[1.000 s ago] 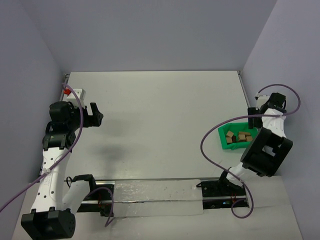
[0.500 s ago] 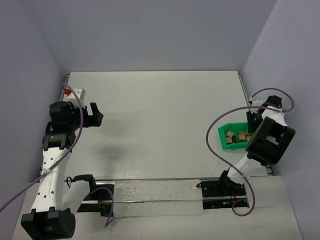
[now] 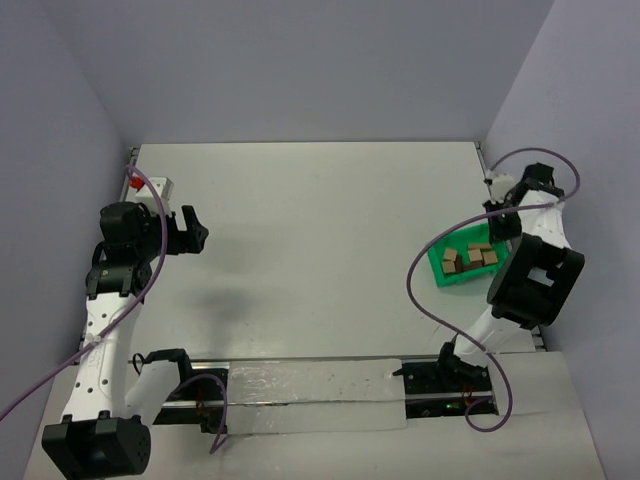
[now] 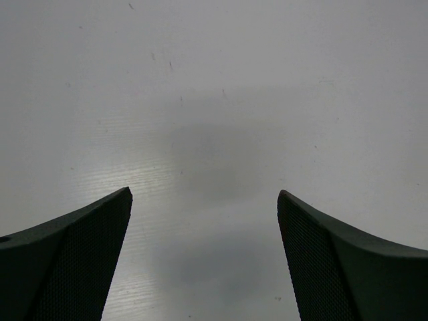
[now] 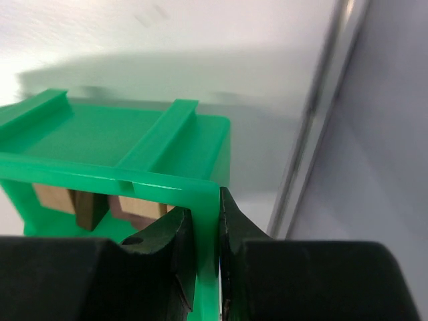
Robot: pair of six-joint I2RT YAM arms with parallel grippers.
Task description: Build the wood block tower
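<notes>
Looking down from the top camera, the left gripper [image 3: 190, 228] hangs over the left side of the table [image 3: 320, 200], fingers spread, nothing between them. Over on the far right, the right gripper [image 3: 498, 222] is down at the back corner of the green bin [image 3: 437, 270], which sits close to the table's right edge. And the wooden blocks [image 3: 470, 257]? They lie loose inside that bin, a handful of tan and darker brown pieces clustered together, well apart from the left arm.

Left wrist camera now: two dark fingers [image 4: 73, 267] stand wide apart at the bottom corners, with only bare grey tabletop and a soft shadow between and beyond them.

Right wrist camera, and this is the close one: the two black fingers [image 5: 170, 244] are pressed in on the bin's green wall at its corner, one inside, one outside, pinching the plastic tight. Just left of the inner finger, under the rim, the blocks peek through, a light tan one beside a dark brown one. Past the bin, pale tabletop runs up to a metal edge strip [image 5: 328, 100] along the right.
</notes>
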